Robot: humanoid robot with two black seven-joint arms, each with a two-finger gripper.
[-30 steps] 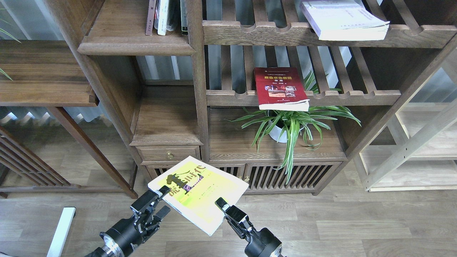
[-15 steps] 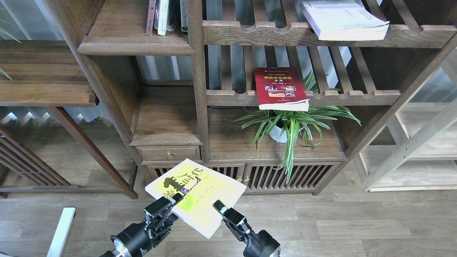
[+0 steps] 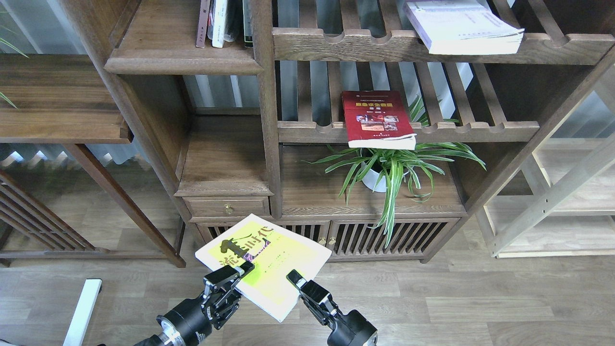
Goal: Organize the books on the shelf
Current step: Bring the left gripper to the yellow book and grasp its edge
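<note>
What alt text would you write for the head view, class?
Of two black grippers, left and right, the right one holds a yellow-green book above the wood floor before a dark bookcase. A red book and a pale book lie on slatted shelves above a potted plant.

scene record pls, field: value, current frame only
held: yellow book, flat, above the floor in front of the cabinet
left tool: half open at yellow book's near-left edge
right tool: shut on its near-right edge
red book: flat on middle slatted shelf, overhanging the rail
white book: flat on top slatted shelf
upright books: on solid shelf, top left
plant: potted, under red book
</note>
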